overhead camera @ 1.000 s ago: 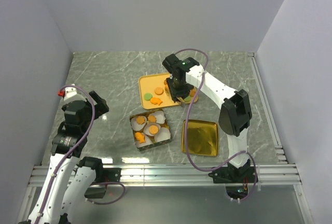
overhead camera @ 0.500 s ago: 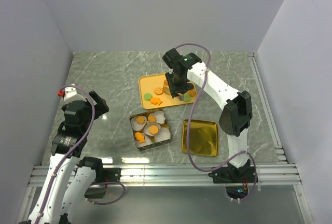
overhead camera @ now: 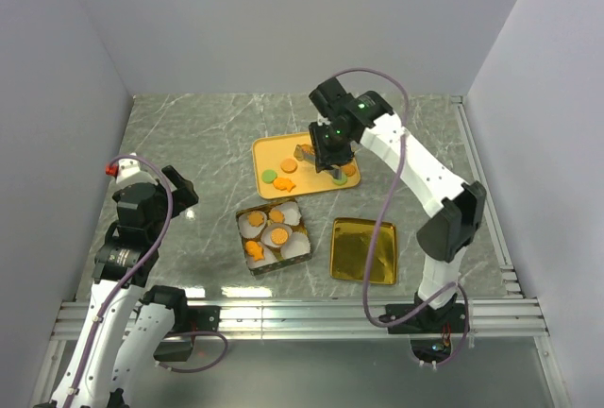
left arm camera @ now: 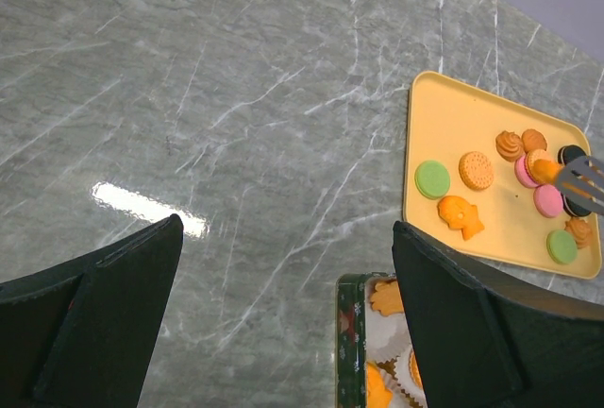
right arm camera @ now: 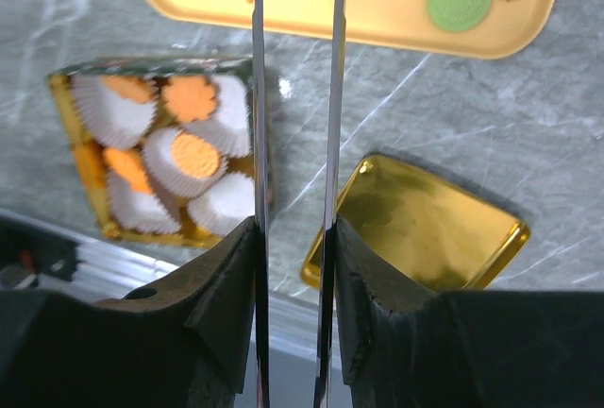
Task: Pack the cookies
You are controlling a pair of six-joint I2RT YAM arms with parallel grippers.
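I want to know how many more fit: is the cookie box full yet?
Not full. The box holds several orange cookies, but some white paper cups inside it are empty, as the right wrist view shows.

The grey-green marbled tabletop (overhead camera: 189, 144) carries three things, all near its middle. A yellow rectangular plastic tray (overhead camera: 274, 155) lies farthest back. Nearer, just apart from the tray, sits a small square tin box with gold-and-green walls (overhead camera: 244, 242), turned slightly askew. To the box's right, with a gap between them, lies a shiny gold square tin lid (overhead camera: 363, 249).
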